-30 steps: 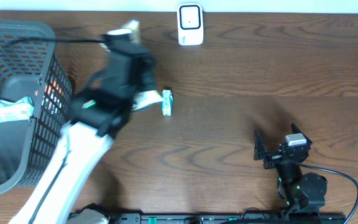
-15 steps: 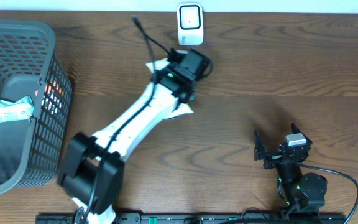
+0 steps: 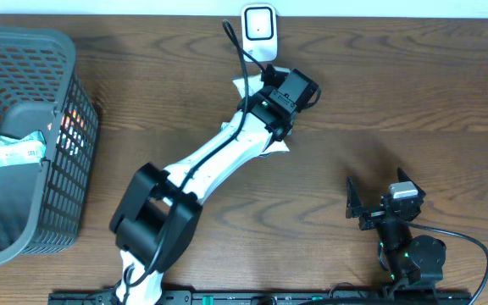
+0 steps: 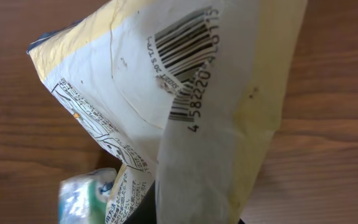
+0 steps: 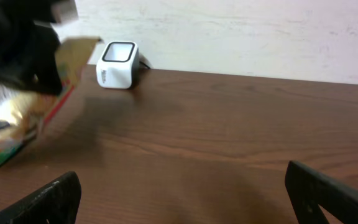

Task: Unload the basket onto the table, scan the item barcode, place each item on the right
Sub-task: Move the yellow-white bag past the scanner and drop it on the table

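My left gripper (image 3: 285,95) is shut on a white and yellow packet (image 4: 197,124), held above the table just in front of the white scanner (image 3: 259,32) at the back edge. In the left wrist view the packet's barcode (image 4: 182,43) faces the camera and the packet hides the fingers. From overhead, only the packet's corners (image 3: 275,146) stick out from under the arm. My right gripper (image 3: 379,205) rests at the front right, open and holding nothing. The right wrist view shows its fingertips (image 5: 55,199) wide apart, with the scanner (image 5: 117,65) and the packet (image 5: 17,124) far to the left.
A dark mesh basket (image 3: 32,47) stands at the left edge with a white and green packet (image 3: 15,151) inside. A small green and white item (image 4: 82,196) lies on the table under the held packet. A black cable (image 3: 234,42) runs past the scanner.
My left arm has swung right and down, from beside the basket toward the scanner, carrying the packet. The right arm has not moved.
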